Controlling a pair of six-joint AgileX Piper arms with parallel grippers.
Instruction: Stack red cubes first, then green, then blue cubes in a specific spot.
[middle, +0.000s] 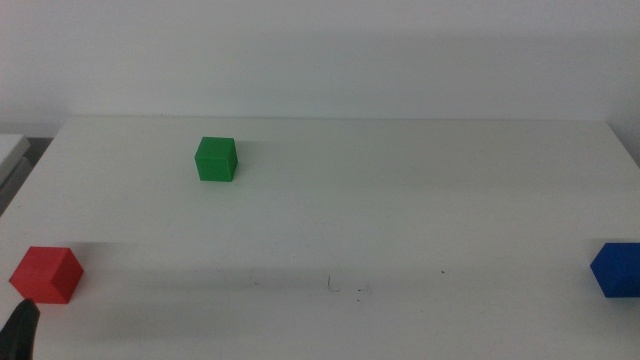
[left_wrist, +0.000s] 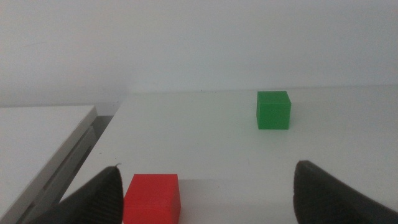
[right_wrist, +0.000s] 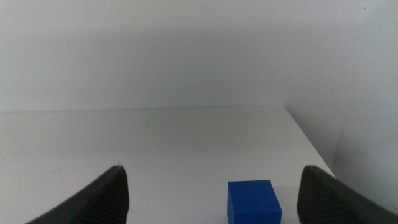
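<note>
1. On the white table, middle view: I log the red cube at the near left edge, the green cube farther back and left of centre, the blue cube at the near right edge, partly cut off by the frame. All three sit well apart, nothing stacked. The bare patch with faint specks lies near centre front; I take it for the stacking spot. Only a dark tip of the left gripper shows at the bottom corner. Risk: both edge cubes sit close to the table's rim, so a nudge could push one off.

2. Left wrist view: the left gripper has its jaws spread wide. The red cube appears just inside one jaw, not centred between them; the green cube stands beyond. Risk: if I close from here, I judge the jaws meet only air, well above the cube.

3. Right wrist view: the right gripper is likewise spread, holding nothing. The blue cube appears between the jaws, nearer one side, with the table edge close by. Risk: moving this arm early could break the red-green-blue order, or crowd the left arm at the spot.
</note>
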